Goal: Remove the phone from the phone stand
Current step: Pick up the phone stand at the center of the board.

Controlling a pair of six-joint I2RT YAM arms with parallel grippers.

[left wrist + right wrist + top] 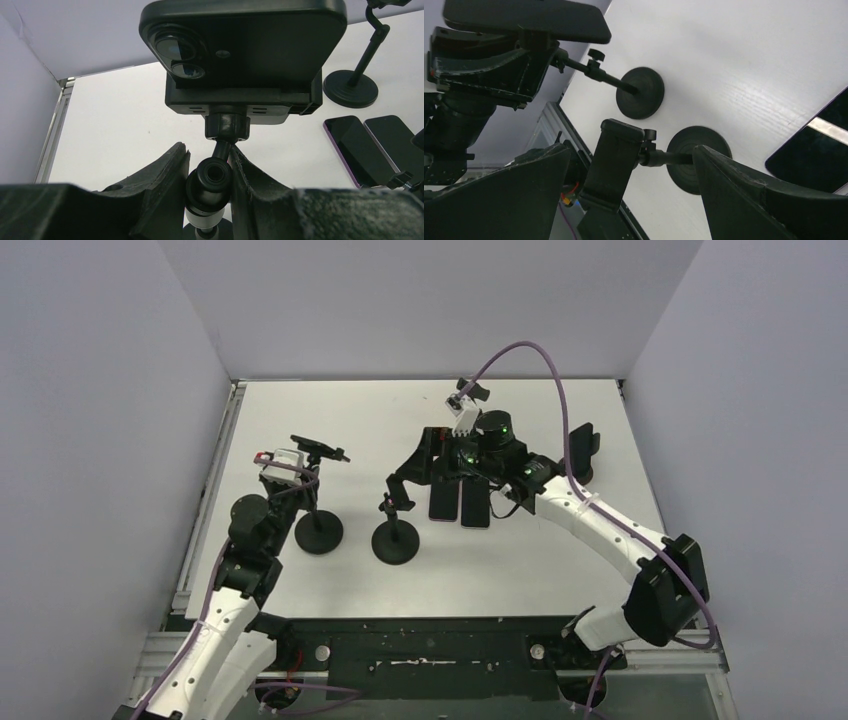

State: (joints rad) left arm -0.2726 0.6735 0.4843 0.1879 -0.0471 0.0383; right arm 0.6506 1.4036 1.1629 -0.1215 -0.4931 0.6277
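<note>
A black phone (240,40) with two rear lenses sits in the clamp of the left phone stand (215,175). My left gripper (210,170) is shut on that stand's ball joint, just under the clamp. From above, the phone (320,447) stands over its round base (320,532), with the left gripper (303,480) at the stem. My right gripper (631,150) is wide open and holds nothing. It hangs over the table's middle (430,465), facing a second stand whose clamp (616,165) is empty.
Two phones (440,502) (475,505) lie flat on the white table below the right gripper. The empty stand's base (395,540) sits close to the left stand's base. A third stand (582,445) stands at the back right.
</note>
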